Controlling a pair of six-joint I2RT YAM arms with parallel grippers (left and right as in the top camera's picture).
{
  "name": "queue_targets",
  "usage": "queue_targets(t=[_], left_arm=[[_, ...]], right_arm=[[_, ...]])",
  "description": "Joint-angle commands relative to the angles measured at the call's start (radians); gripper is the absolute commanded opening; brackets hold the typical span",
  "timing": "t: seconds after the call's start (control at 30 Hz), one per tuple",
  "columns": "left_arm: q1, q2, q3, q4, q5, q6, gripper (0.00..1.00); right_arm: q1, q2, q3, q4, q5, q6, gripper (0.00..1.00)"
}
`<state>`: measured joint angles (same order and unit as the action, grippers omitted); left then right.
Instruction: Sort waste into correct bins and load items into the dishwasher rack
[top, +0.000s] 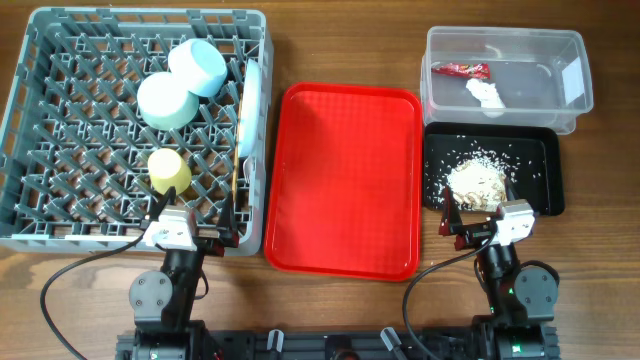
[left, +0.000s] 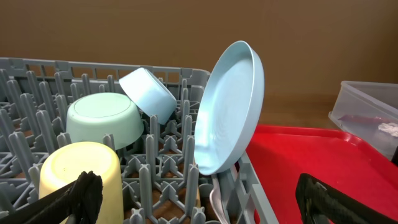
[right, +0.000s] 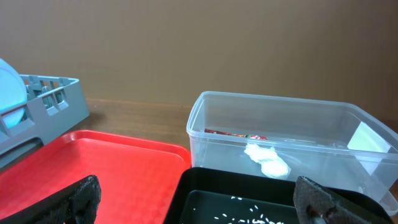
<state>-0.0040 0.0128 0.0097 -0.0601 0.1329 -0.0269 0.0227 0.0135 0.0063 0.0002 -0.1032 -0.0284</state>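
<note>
The grey-blue dishwasher rack (top: 60, 120) holds the pale blue bowl (top: 197, 67), the light green bowl (top: 165, 100), the yellow cup (top: 169, 171), the plate (top: 250, 110) standing on edge, and the chopsticks (top: 236, 185). The left wrist view shows the plate (left: 230, 106), both bowls, the cup (left: 78, 171) and the white fork (left: 219, 196). The clear tub (top: 560, 45) holds the red wrapper (top: 462, 70) and the tissue (top: 487, 95). The black tray (top: 540, 160) holds the rice crumbs (top: 475, 180). My left gripper (top: 195, 225) is open at the rack's near edge. My right gripper (top: 480, 215) is open at the black tray's near edge.
The red serving tray (top: 345, 180) lies between the rack and the bins with nothing on it. Both arm bases and their cables sit at the table's front edge. A brown wall stands behind the table in both wrist views.
</note>
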Motion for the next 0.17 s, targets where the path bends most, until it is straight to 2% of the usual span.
queue_targets(t=[0.0,0.13], left_arm=[[0.008,-0.006,-0.004,-0.004,0.023,0.019,1.0],[0.008,-0.006,-0.004,-0.004,0.023,0.019,1.0]], right_arm=[[-0.002,-0.009,-0.001,0.005,-0.001,-0.01,1.0],[-0.002,-0.009,-0.001,0.005,-0.001,-0.01,1.0]])
